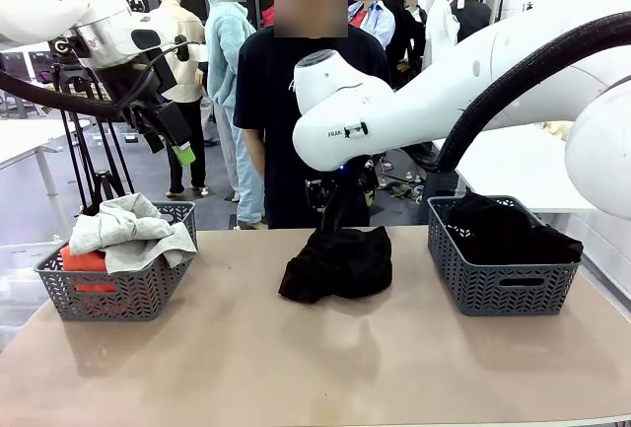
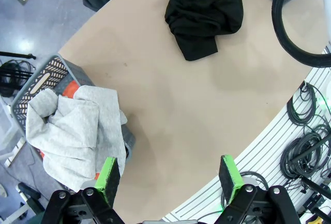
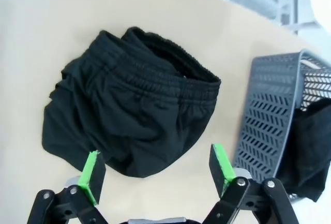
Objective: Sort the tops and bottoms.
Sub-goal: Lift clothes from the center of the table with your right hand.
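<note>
Black elastic-waist shorts, one of the bottoms (image 1: pixel 337 261) (image 3: pixel 134 105) (image 2: pixel 204 12), lie crumpled on the middle of the table. My right gripper (image 3: pixel 158 169) hangs open just above them, its green pads apart and nothing between them. More black bottoms (image 1: pixel 503 230) (image 3: pixel 313 146) fill the right basket (image 1: pixel 503 284) (image 3: pixel 269 110). The tops sit in the left basket (image 1: pixel 118 299) (image 2: pixel 36 81): a grey sweatshirt (image 1: pixel 128 235) (image 2: pixel 72 131) draped over an orange piece (image 1: pixel 87 264) (image 2: pixel 77 90). My left gripper (image 1: pixel 177 141) (image 2: pixel 169 177) is open, raised high above the table's left side.
The right arm (image 1: pixel 355 121) reaches across the middle of the table. A person in a black shirt (image 1: pixel 286 82) stands at the far edge behind the shorts. Bare tabletop (image 1: pixel 296 358) stretches between the baskets. Cables (image 2: pixel 305 151) lie below the near edge.
</note>
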Action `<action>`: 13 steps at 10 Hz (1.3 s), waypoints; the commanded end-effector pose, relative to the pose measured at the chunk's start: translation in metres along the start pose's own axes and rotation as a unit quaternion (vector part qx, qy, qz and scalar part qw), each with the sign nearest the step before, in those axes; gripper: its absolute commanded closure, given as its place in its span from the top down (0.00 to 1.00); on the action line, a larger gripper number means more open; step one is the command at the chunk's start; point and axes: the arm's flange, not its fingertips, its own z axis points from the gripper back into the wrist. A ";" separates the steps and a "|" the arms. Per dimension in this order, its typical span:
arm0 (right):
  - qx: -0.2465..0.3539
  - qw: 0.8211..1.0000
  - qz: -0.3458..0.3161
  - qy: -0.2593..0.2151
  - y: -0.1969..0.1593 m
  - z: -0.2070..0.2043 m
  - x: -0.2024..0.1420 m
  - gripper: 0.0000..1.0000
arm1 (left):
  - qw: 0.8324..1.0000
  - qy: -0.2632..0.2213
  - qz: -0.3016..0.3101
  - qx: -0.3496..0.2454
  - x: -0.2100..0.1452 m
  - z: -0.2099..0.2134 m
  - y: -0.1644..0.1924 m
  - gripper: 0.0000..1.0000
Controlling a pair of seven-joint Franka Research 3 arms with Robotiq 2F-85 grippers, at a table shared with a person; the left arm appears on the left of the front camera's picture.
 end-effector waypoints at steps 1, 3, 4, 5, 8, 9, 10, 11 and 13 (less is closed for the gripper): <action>0.002 1.000 -0.009 -0.007 -0.005 0.005 0.005 1.00 | 1.000 -0.001 0.000 0.001 -0.001 0.002 0.000 1.00; 0.021 0.996 -0.061 0.064 -0.024 -0.015 0.015 1.00 | 1.000 -0.001 0.000 0.001 -0.001 0.002 0.000 1.00; 0.074 0.985 -0.105 0.115 -0.044 -0.036 0.024 1.00 | 1.000 -0.001 0.000 0.001 -0.001 0.002 0.000 1.00; 0.096 0.980 -0.122 0.127 -0.048 -0.048 0.027 1.00 | 1.000 -0.001 0.000 0.001 -0.001 0.002 0.000 1.00; 0.092 0.977 -0.117 0.155 -0.044 -0.077 0.034 1.00 | 1.000 -0.001 0.000 0.001 -0.001 0.002 0.000 1.00; 0.090 0.977 -0.105 0.162 -0.038 -0.088 0.033 1.00 | 1.000 -0.001 0.000 0.001 -0.001 0.002 0.000 1.00; 0.084 0.979 -0.091 0.160 -0.031 -0.094 0.033 1.00 | 1.000 -0.001 0.000 0.001 -0.001 0.002 0.000 1.00; 0.074 0.982 -0.079 0.158 -0.024 -0.099 0.033 1.00 | 1.000 -0.001 0.000 0.001 -0.001 0.002 0.000 1.00; 0.059 0.982 -0.071 0.167 -0.017 -0.113 0.033 1.00 | 1.000 -0.001 0.000 0.001 -0.001 0.002 0.000 1.00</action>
